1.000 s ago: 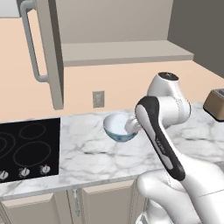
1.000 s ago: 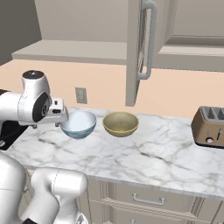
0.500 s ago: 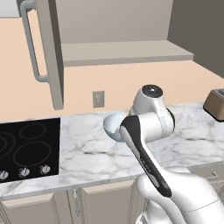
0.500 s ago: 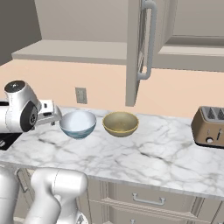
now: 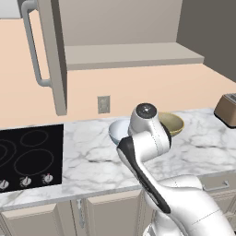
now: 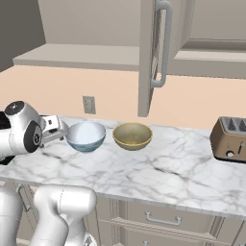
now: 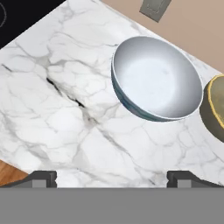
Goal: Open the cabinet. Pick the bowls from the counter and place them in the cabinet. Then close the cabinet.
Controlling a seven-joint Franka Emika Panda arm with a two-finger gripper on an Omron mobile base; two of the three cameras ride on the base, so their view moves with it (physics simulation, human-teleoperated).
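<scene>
text: none legible | labels: none (toaster face too small)

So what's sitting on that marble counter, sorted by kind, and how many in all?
Bowls: 2, a white bowl and a tan bowl
Toasters: 1, a brown toaster
Total: 3 things on the counter
</scene>
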